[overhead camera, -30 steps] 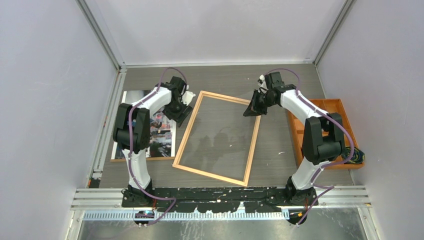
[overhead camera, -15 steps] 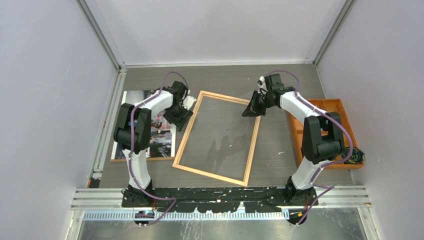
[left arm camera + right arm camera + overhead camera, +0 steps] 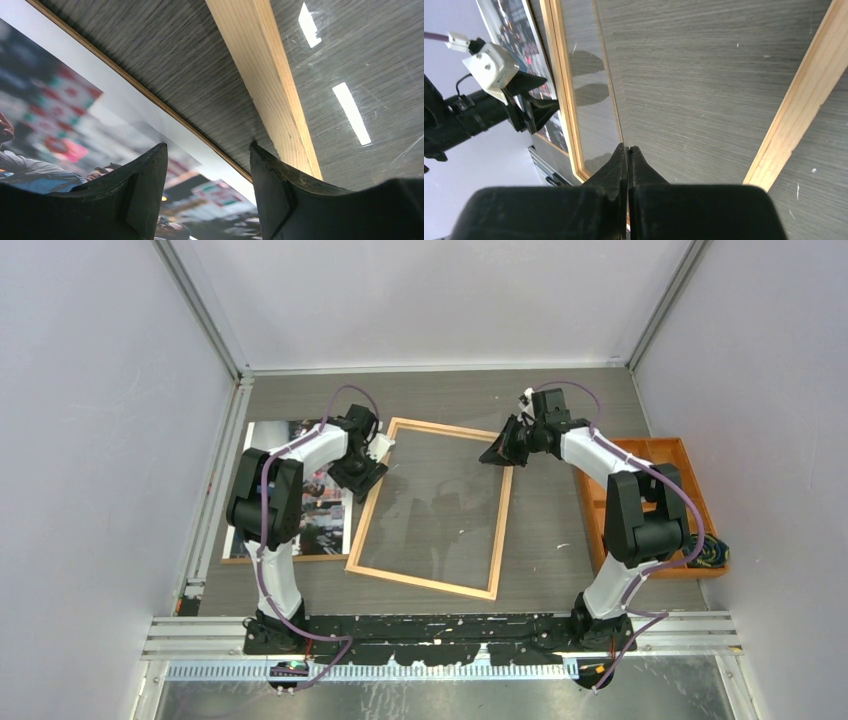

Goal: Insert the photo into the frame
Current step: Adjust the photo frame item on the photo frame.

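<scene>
Lying flat: thin light-wood frame (image 3: pixel 432 508), clear centre; left fingers (image 3: pixel 145 200) parted, right fingers (image 3: pixel 616 170) clenched.

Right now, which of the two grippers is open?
The left gripper: its jaws stand apart above the edge of the photo, beside the frame. The right gripper is shut, jaws pressed together.

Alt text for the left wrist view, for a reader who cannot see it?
The left pincer is open over the table, with the white-margined edge of the photo showing between its dark fingers. To the right, apart from the photo, a light-wood bar of the frame runs diagonally, its clear pane reflecting lights.
</scene>
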